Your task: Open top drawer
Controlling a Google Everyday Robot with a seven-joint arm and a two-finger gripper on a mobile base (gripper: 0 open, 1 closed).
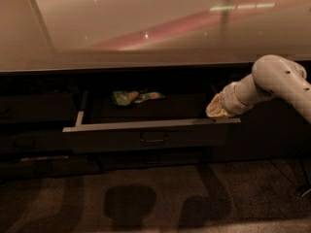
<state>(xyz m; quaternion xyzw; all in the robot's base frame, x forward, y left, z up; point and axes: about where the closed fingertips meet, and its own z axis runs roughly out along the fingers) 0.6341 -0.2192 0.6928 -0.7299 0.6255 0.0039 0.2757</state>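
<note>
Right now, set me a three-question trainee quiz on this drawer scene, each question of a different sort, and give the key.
1. True or false: the top drawer is shut flush with the cabinet.
2. Where along the drawer is the gripper? A. at its right end, just behind the front rim; B. at its left end; C. at its middle.
3. Fill in: inside the drawer, towards the back, lies a crumpled, mostly ____ packet.

Key: 1. False, it stands pulled out. 2. A. 3. green.
</note>
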